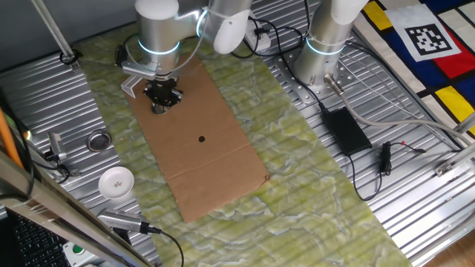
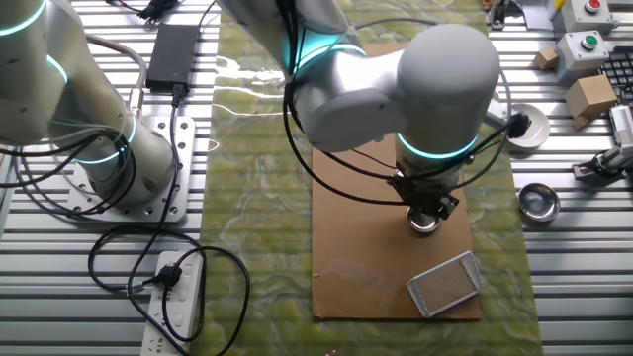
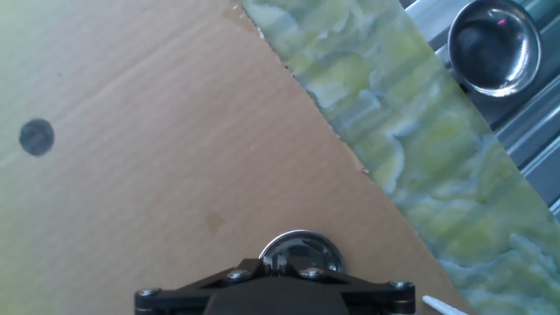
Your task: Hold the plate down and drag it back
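Observation:
The plate [image 3: 300, 248] is a small shiny metal disc on the brown cardboard sheet [image 1: 211, 159]. In the hand view only its upper rim shows past the black gripper body. My gripper [image 1: 161, 101] stands straight down on top of the plate, fingers together, pressing on it rather than gripping it. In the other fixed view the plate [image 2: 425, 225] peeks out under the gripper [image 2: 425, 210]. A black dot [image 1: 202, 139] on the cardboard lies some way from the plate and also shows in the hand view [image 3: 37, 136].
A thicker metal ring with a dark centre [image 1: 99, 140] and a white patterned bowl [image 1: 116, 182] sit off the cardboard on the ribbed table. A grey mesh block [image 2: 445, 285] lies by the cardboard's end. A second arm's base [image 1: 323, 52] and a power brick [image 1: 345, 127] stand opposite.

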{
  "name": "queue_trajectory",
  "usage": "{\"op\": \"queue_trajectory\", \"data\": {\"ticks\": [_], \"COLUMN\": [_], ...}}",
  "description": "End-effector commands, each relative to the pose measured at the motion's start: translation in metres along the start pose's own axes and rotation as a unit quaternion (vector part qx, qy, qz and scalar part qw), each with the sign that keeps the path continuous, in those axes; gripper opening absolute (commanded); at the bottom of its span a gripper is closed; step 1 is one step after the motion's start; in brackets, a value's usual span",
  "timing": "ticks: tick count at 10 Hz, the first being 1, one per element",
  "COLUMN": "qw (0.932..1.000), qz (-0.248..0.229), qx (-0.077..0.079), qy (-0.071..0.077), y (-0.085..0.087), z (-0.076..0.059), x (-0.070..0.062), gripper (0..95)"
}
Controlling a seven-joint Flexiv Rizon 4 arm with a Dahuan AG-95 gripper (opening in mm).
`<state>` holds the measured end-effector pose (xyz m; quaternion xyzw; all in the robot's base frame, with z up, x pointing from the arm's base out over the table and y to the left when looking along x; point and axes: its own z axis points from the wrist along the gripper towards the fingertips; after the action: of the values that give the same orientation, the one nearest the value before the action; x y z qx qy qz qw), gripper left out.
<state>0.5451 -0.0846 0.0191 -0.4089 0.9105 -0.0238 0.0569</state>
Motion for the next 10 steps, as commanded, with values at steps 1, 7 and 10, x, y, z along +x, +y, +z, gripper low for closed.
{"op": "queue_trajectory", "data": {"ticks": [1,7,10], "qw": [0.9996,0.9965,0.9849], "qz": [0.028,0.083,0.171], "qx": [-0.007,-0.009,0.001], "qy": [-0.005,0.003,0.028], "y": [0.007,0.025,0.027], "z": [-0.005,-0.041,-0.059], "x": [-0.003,-0.006,-0.003], "gripper": [0.0,0.0,0.0]}}
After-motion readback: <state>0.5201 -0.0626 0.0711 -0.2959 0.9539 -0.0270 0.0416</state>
